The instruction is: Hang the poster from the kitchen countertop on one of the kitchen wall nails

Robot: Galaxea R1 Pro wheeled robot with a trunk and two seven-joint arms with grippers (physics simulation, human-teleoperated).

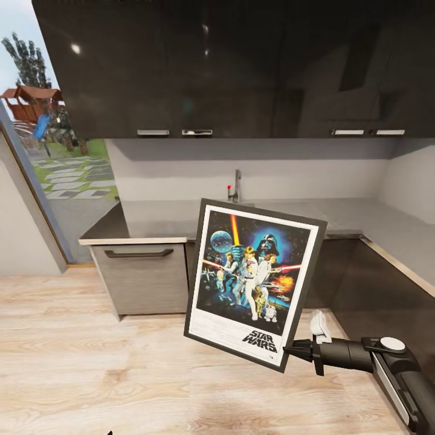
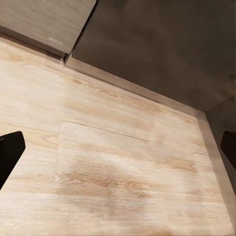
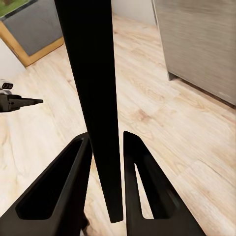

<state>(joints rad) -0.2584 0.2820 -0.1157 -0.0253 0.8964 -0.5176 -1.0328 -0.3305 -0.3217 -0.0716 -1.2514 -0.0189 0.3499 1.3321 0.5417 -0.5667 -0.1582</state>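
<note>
Right gripper [image 1: 289, 349], jaws clamped on poster [image 1: 254, 281] edge, in front of kitchen counter [image 1: 163, 219]: keep grip firm, carry w/o swinging.

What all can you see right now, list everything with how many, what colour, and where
poster: one, black frame, white border, dark blue artwork; held tilted above the floor, in front of the counter.
kitchen countertop: one, grey, L-shaped, along the back wall and right side.
faucet: one, metallic, at the back of the counter.
upper cabinets: one row, glossy black, above the counter.
drawer unit: one, grey-brown, dark handle, under the counter's left end.
floor: light wood.
window: one, left, garden outside.
right hand: black, shut on the poster's edge.
left hand: dark fingers spread, open, over the floor.
</note>
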